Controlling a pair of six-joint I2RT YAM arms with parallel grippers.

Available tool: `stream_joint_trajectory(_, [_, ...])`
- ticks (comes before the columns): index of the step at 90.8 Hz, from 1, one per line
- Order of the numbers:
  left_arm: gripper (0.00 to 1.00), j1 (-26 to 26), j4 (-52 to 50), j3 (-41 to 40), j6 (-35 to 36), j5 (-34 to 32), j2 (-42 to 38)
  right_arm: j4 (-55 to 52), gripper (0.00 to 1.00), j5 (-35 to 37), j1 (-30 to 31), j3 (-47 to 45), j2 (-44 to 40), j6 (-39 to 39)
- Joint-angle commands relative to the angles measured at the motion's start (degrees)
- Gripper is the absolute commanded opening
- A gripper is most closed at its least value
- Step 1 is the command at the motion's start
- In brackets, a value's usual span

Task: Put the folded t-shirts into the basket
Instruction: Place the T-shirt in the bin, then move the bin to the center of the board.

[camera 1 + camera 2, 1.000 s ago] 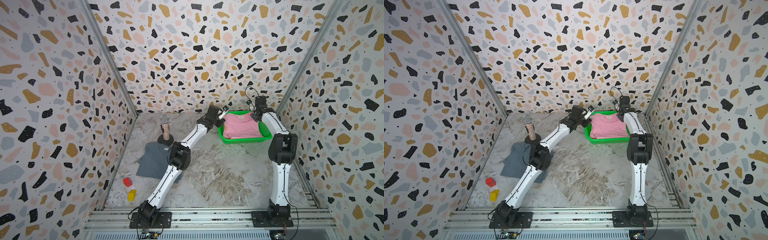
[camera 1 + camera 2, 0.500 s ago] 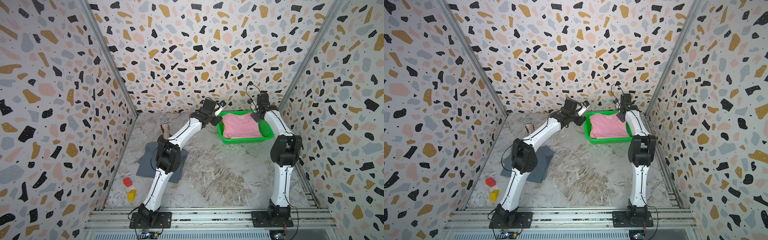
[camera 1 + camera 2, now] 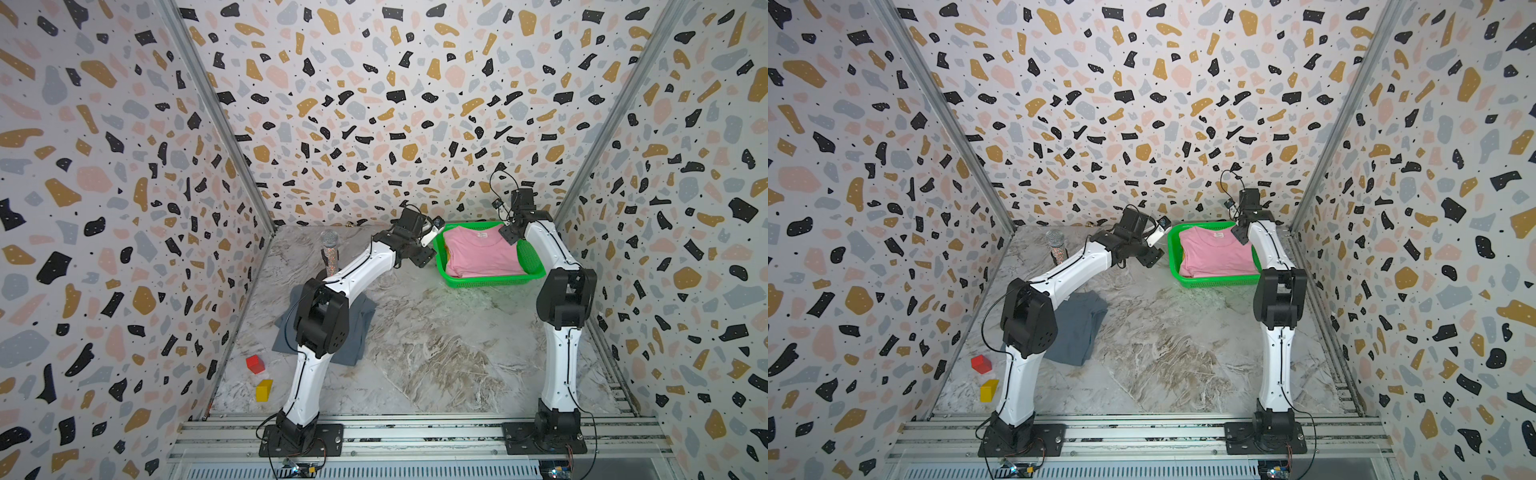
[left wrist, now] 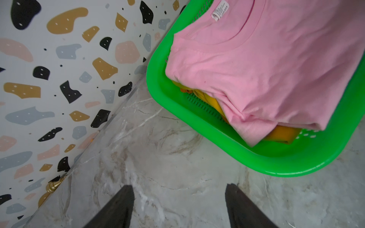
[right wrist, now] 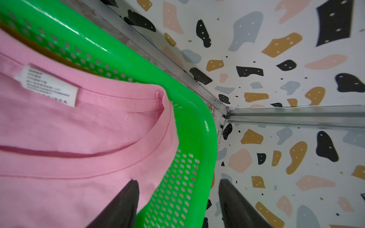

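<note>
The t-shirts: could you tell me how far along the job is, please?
Done: pink shirt in the basket, yellow shirt and an orange edge beneath. In hand: nothing; both pairs of jaws open, empty. Left: grey shirt on the table.

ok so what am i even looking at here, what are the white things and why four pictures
The white things are two robot arms, each ending in a two-fingered gripper. Two pictures look down from overhead, nearly the same view; two come from cameras on the arms' wrists. The left gripper and the right gripper are both open and hold nothing. On the table sits a green basket with a pink t-shirt on top of a yellow t-shirt. A grey-blue t-shirt lies outside it, near a microphone, a red block and a yellow block.
</note>
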Motion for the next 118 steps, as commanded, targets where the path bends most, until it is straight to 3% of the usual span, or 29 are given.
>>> stream_joint_trajectory(1, [0.76,0.2,0.0,-3.9,2.1,-0.4,-5.0,-1.2,0.68,0.7,-0.2,3.0,2.6,-1.6])
stream_joint_trajectory(39, [0.77,1.4,0.1,-20.6,4.7,-3.5,-17.2,-0.2,0.69,4.4,-0.2,3.2,8.3,-6.0])
stream_joint_trajectory(60, [0.79,5.0,-4.7,-28.5,5.0,-4.2,-25.9,-6.2,0.72,-3.3,-0.1,0.6,-4.1,-1.5])
stream_joint_trajectory(85, [0.81,11.8,-10.7,-39.9,9.0,-1.0,-37.0,-12.6,0.82,-13.2,-0.1,-8.6,-20.6,2.4])
stream_joint_trajectory(105, [0.81,16.4,-12.9,-47.5,10.2,2.2,-43.5,-16.1,0.91,-18.1,0.0,-19.6,-30.3,1.5])
stream_joint_trajectory(118, [0.82,19.1,-13.3,-51.9,10.2,3.4,-47.1,-18.5,0.92,-25.7,0.4,-27.1,-35.6,-1.3])
